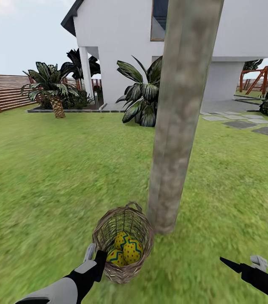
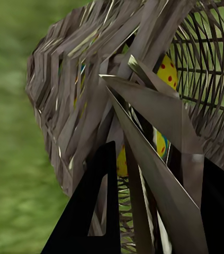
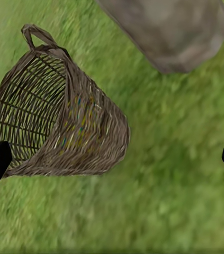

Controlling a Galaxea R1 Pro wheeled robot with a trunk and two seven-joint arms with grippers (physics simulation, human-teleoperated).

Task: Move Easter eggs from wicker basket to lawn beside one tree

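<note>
currently my left claw (image 1: 95,258) is clamped on the wicker basket (image 1: 123,242) rim, just beside the tree (image 1: 178,126); three easter eggs (image 1: 125,250) inside. right claw (image 1: 244,264) spread, empty. risk: tilting spills eggs, which roll away.

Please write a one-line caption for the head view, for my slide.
Left gripper at the rim of the tilted wicker basket, holding three Easter eggs, beside the tree on the lawn.

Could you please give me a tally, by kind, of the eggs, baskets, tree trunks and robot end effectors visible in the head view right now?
Eggs: 3, all inside the basket
Basket: 1
Tree trunk: 1, just beside the basket
End effectors: 2, left end effector at the basket's rim, right end effector over the lawn
Total: 7
</note>
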